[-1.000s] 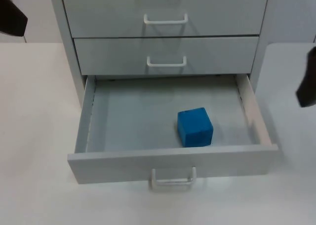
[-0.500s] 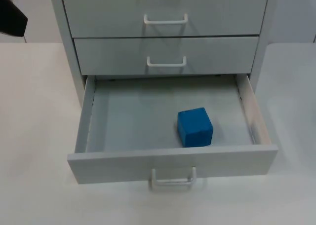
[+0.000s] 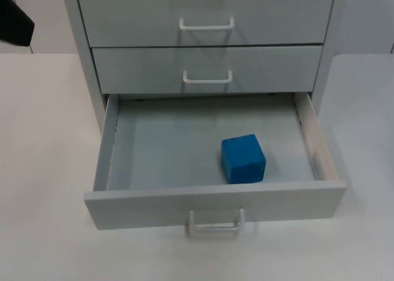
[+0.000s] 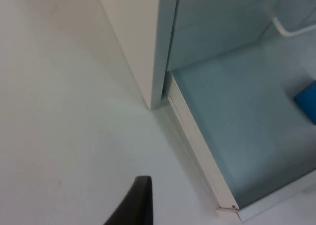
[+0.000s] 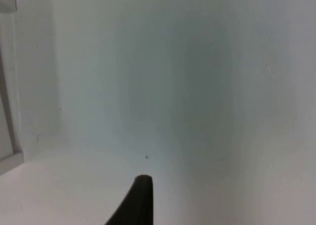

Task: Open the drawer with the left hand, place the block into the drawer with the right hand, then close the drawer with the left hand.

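Note:
The grey cabinet's bottom drawer stands pulled out, its white handle toward the table's front. A blue block lies inside it, right of middle and near the front panel. My left arm waits at the back left, away from the cabinet. The left gripper hangs over bare table beside the cabinet's left side, looking at the drawer's side wall and an edge of the block. My right gripper is raised off to the right, facing down at the bare table.
Two shut drawers with white handles sit above the open one. The pulled-out drawer takes up the middle of the white table, leaving bare strips left, right and in front of it.
The right arm has drawn back out of the top view at the right edge. The drawer, the block and the left arm have stayed put.

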### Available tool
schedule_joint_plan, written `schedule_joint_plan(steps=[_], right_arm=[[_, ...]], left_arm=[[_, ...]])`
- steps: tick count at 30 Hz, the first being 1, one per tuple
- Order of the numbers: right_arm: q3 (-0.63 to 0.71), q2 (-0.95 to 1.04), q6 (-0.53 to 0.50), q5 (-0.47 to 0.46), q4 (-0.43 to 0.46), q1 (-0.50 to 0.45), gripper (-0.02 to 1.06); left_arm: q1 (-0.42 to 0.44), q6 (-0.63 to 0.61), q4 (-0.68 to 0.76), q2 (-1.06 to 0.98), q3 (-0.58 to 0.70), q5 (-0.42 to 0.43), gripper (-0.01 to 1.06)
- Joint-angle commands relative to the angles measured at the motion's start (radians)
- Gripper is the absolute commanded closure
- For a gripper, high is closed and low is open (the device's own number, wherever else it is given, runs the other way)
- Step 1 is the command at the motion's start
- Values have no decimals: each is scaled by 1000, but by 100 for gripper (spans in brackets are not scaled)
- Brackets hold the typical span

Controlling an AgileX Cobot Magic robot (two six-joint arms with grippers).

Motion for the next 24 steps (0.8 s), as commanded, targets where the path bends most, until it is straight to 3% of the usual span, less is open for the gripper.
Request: schedule_joint_plan(steps=[1,3,5,6,7,8,12,13,14,19,24], right_arm=[[4,-11,-15,4,0,-7,13],[4,-11,-21,3,0,-7,13],[4,-11,-22,-1,0,-7,13],[4,-11,-22,-4,0,-7,13],[4,-11,-22,-4,0,-7,13],[4,-11,-22,-8,0,-7,13],[4,-11,-22,-17,0,-7,13],[4,-11,-22,-17,0,-7,13],[4,-11,-22,-19,7,-7,13],[4,-11,-22,-22,7,-7,13],[4,-11,-22,-24,10,-7,13]], left_arm=[[-8,0,-9,-7,6,12,0],[-8,0,-11,-7,6,14,1],[-8,1,-24,-7,6,16,11],[-8,1,-31,-7,6,16,21],[-8,1,-31,-7,6,16,21],[-8,4,-33,-7,6,18,32],[-24,106,-94,-7,6,54,93],[-24,106,-94,-7,6,54,93],[-41,141,-115,-7,6,61,106],[-168,179,-92,-7,6,62,105],[-347,80,61,-3,6,25,105]])
